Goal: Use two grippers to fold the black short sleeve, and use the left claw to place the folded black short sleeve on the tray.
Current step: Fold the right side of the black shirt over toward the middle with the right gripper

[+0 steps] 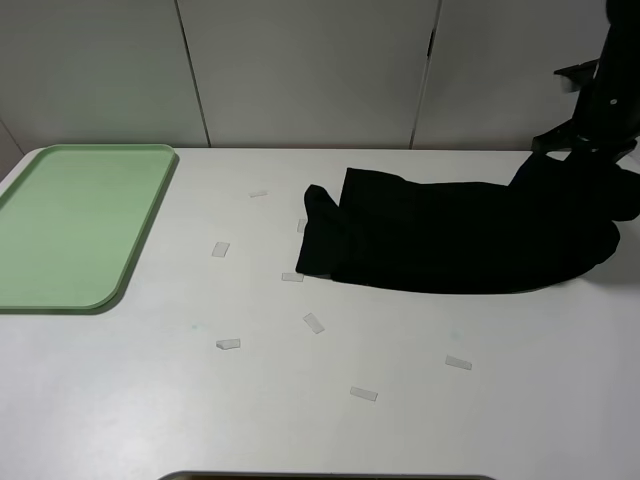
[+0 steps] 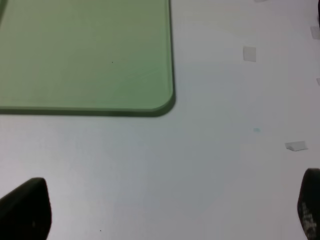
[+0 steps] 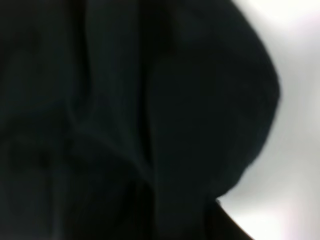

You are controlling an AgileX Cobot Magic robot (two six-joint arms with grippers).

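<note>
**A:** Where is the shirt [image 1: 450, 240] lying?

**B:** On the table [image 1: 400, 390], well apart from the tray [image 1: 70, 220], with the scattered tape scraps [image 1: 314, 322] between the two. It is a long narrow band. One end points toward the tray, and the end farthest from the tray is bunched up under the right gripper [image 1: 562, 140].

**A:** Is that gripper clamped on the cloth?

**B:** Yes. Its wrist camera shows almost nothing but black fabric, and from above its jaws blur into the shirt.

**A:** And the left gripper [image 2: 167, 215]?

**B:** Its fingers [image 2: 25, 210] stand wide apart over bare table, just off a rounded corner of the tray. It holds nothing.

**A:** So how should the fold go?

**B:** I judge the step to be bringing the far end over onto the end nearer the tray. The cloth is floppy, so keep it pinched and lift only enough to clear. Then carry it straight toward the tray, so the band does not twist. The left gripper should hold down the tray-side end, or the whole shirt may drag. A couple of tape scraps touch that end and could get caught in the fold.
</note>
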